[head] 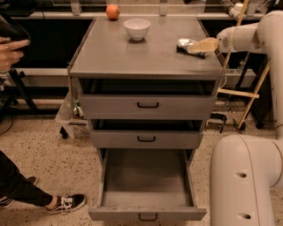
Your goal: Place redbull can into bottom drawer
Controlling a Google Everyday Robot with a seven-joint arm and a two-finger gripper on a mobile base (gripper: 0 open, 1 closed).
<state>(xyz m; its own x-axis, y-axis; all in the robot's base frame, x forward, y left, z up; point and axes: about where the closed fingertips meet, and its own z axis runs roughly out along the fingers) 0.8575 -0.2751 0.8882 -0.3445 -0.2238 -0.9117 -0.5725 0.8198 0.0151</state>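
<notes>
My gripper [204,45] hangs over the cabinet top [132,59] at its 3 o'clock edge, tip against the can [184,43]. I cannot tell whether it is spread or pinching. The can sits on the top just at the gripper's 9 o'clock side. From there I see the bowl [136,28] toward 10 o'clock and the orange [112,11] beyond it at the back edge. At 6 o'clock, well below, the bottom drawer [147,215] stands pulled out. A person's hand [10,53] shows far off at 9 o'clock.

Can [185,43] at tool [202,46] — bottom drawer [146,178] open
</notes>
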